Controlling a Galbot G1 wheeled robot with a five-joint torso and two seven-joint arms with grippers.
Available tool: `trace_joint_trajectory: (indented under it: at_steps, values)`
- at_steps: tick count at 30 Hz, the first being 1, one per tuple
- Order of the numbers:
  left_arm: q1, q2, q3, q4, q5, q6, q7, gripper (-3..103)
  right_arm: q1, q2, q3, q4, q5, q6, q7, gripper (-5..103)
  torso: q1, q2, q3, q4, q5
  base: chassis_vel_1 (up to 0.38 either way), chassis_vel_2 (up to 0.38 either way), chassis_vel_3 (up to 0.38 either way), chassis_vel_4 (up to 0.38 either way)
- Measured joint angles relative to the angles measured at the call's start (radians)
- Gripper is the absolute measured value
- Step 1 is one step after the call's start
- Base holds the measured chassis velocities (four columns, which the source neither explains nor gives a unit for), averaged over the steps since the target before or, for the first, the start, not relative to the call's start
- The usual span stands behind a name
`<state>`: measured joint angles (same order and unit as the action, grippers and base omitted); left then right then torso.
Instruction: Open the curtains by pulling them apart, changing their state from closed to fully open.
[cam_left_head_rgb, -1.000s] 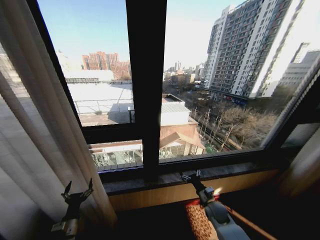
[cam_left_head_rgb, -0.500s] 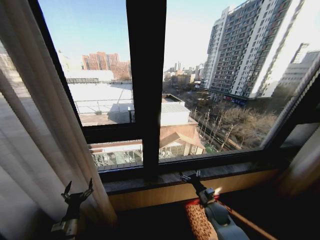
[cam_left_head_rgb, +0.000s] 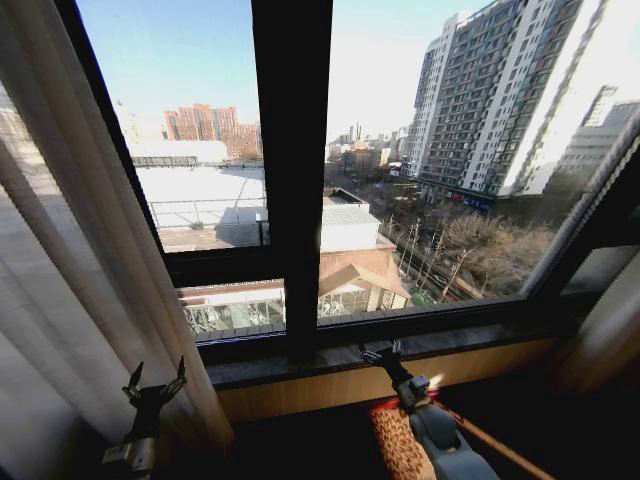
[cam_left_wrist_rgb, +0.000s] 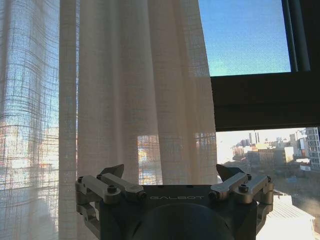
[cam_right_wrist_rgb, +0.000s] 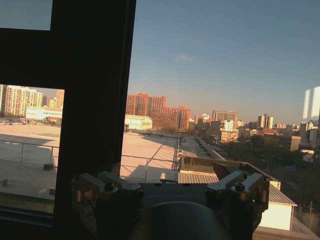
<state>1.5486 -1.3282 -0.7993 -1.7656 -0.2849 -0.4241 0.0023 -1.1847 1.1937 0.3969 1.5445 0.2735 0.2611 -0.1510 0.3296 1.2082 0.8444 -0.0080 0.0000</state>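
The curtains are drawn to the sides. The left panel (cam_left_head_rgb: 80, 250), sheer cream with pleats, hangs gathered along the left window edge, and the right panel (cam_left_head_rgb: 612, 340) sits bunched at the far right in shadow. My left gripper (cam_left_head_rgb: 155, 384) is open, low beside the left panel's inner edge. In the left wrist view that curtain (cam_left_wrist_rgb: 125, 100) hangs just ahead of the open left gripper (cam_left_wrist_rgb: 170, 172), with nothing between its fingers. My right gripper (cam_left_head_rgb: 383, 352) is open near the sill, just right of the centre mullion. In the right wrist view the right gripper (cam_right_wrist_rgb: 170, 172) faces bare glass.
A thick dark window mullion (cam_left_head_rgb: 292, 180) stands in the middle, with a dark sill (cam_left_head_rgb: 450, 338) below the glass. A patterned orange surface (cam_left_head_rgb: 393, 445) lies on the floor under the right arm. The same mullion (cam_right_wrist_rgb: 95, 100) stands close ahead of the right wrist.
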Motion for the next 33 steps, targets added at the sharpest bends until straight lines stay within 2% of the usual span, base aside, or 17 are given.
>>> trace_joint_trajectory:
  at_steps: [33]
  values:
    - [0.000, 0.000, 0.000, 0.000, 0.000, 0.000, 0.000, 100, 0.000, 0.000, 0.000, 0.000, 0.000, 0.001, 0.000, 100, 0.000, 0.000, 0.000, 0.0000, 0.0000, 0.000, 0.000, 0.000, 0.000]
